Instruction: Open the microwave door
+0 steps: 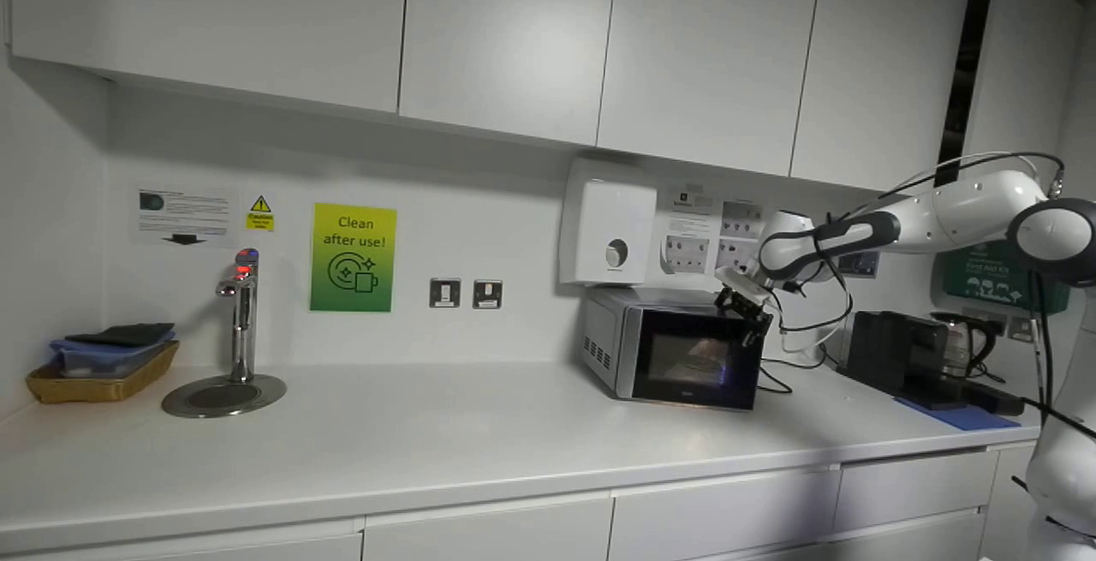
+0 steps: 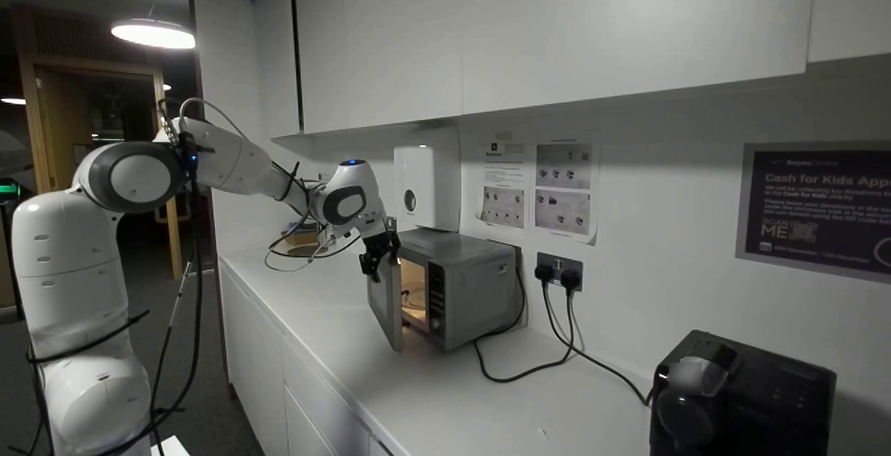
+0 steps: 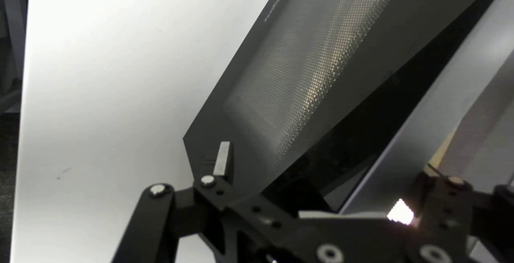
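The silver-grey microwave (image 1: 604, 343) stands on the counter and also shows in an exterior view (image 2: 480, 292). Its dark-glass door (image 1: 689, 364) stands partly open. In an exterior view the door (image 2: 384, 303) is swung out, with the lit interior (image 2: 413, 285) behind it. My gripper (image 1: 747, 317) is at the door's upper corner on its opening side, and it shows there too in an exterior view (image 2: 380, 254). In the wrist view the gripper (image 3: 327, 168) has its fingers wide apart, one over the door's front glass (image 3: 257, 122). The other finger is partly dark; its contact cannot be told.
A white wall dispenser (image 1: 608, 223) hangs just above the microwave. A black coffee machine (image 1: 895, 355) and a kettle (image 1: 959, 343) stand near the arm's base. Black cables (image 2: 511, 376) lie beside the microwave. Wall cupboards (image 1: 711, 56) overhang the counter.
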Available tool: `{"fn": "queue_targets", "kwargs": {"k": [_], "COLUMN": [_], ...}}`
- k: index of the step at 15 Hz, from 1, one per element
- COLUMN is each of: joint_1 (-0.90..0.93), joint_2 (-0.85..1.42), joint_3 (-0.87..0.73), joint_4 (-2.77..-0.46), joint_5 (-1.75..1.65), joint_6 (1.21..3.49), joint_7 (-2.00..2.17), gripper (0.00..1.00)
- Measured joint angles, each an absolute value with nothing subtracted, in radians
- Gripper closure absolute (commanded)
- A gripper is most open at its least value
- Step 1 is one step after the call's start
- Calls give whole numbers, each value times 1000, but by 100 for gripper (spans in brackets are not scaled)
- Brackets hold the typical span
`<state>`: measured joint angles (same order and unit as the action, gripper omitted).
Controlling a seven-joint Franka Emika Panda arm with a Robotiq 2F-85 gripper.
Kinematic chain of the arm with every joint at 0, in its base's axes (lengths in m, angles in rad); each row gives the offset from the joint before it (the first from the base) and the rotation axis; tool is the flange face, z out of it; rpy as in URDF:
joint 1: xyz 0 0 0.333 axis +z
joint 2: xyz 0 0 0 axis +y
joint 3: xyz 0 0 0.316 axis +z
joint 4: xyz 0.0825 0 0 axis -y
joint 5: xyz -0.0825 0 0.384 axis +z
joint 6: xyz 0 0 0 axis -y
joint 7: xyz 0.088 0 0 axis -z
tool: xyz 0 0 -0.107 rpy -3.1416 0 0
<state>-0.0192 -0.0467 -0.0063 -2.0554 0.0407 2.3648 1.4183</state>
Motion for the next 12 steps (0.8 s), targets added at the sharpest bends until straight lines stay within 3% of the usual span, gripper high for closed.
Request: {"fn": "queue_targets", "kwargs": {"k": [12], "joint_1": [-18], "joint_2": [-151], "joint_3": [61], "joint_4": [-2166], "joint_5": [-232], "joint_6": [2310], "joint_7": [1833], "gripper": [0]}}
